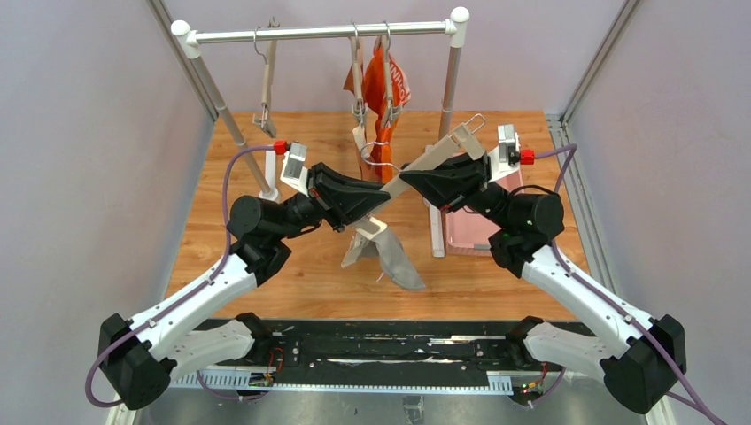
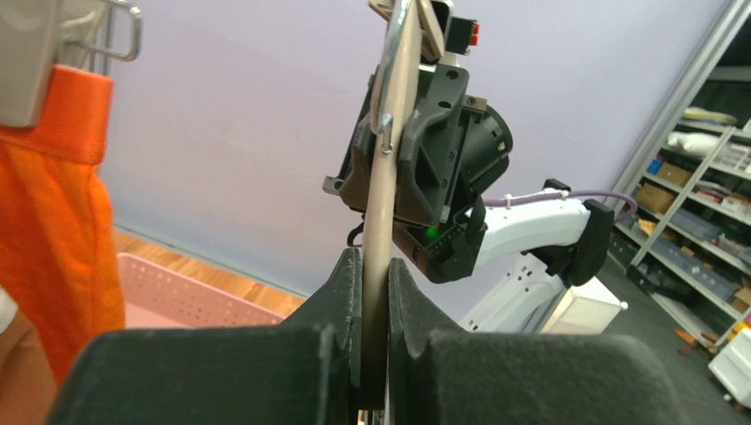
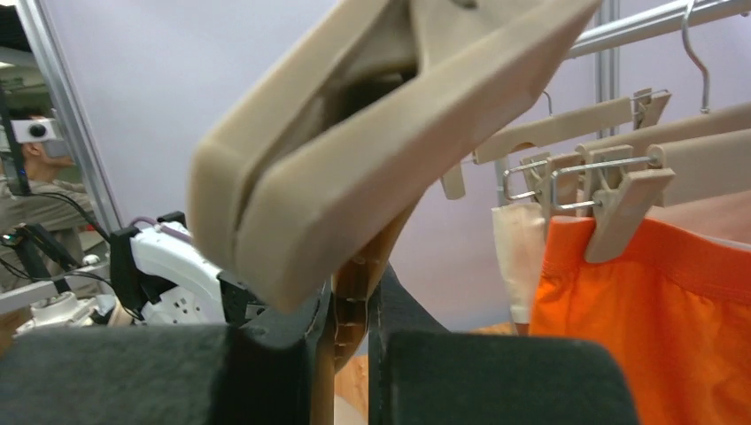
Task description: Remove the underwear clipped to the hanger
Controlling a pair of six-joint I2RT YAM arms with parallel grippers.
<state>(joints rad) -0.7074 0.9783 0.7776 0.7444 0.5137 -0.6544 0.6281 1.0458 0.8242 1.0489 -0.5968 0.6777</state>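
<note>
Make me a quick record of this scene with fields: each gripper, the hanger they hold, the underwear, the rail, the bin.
left gripper: jaws shut on the held hanger's bar
right gripper: jaws shut on the same hanger
held hanger: beige, tilted, off the rail, between both arms
grey-beige brief: droops below the hanger's lower end; clip contact unclear
orange brief: clipped to a hanger on the rail
rail: also carries a left hanger, no cloth seen on it
pink bin: on the table by the right arm
</note>
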